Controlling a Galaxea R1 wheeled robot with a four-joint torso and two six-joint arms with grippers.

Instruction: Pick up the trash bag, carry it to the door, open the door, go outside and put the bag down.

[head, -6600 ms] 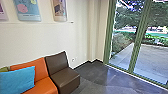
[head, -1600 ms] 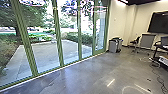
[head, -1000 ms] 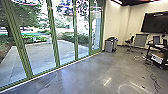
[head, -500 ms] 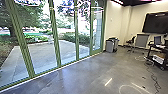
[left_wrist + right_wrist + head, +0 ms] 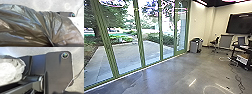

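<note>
Floor (image 5: 169, 75) spreads wide in front of me, grey and glossy, running from the glass wall (image 5: 141, 42) on my left across to the cables (image 5: 237, 78) trailing at my right. That leaves me a broad lane between the two. The glass wall's green uprights slant away toward the far corner, and a pale strip (image 5: 130, 73) marks its foot, the edge I have to mind on that side. Beyond the panes lies the paved yard (image 5: 124, 55), bordered at the back by a hedge (image 5: 152, 37).

Near the far end of the glass, a grey bin (image 5: 193, 47) stands close to the white wall (image 5: 197, 27), with a chair (image 5: 214, 43) farther right. The cart (image 5: 245, 56) crowds the right edge of my way, its cables running over the floor nearby.

I have the trash bag (image 5: 25, 25) in my left gripper (image 5: 53, 45), closed on the film where it draws into tight pleats. The bag swells out from there, dark, wrinkled and shiny. In the right wrist view, pale crinkled film overlaps part of my base plate (image 5: 57, 73). How far my right gripper is open, or whether it holds anything, I cannot tell.
</note>
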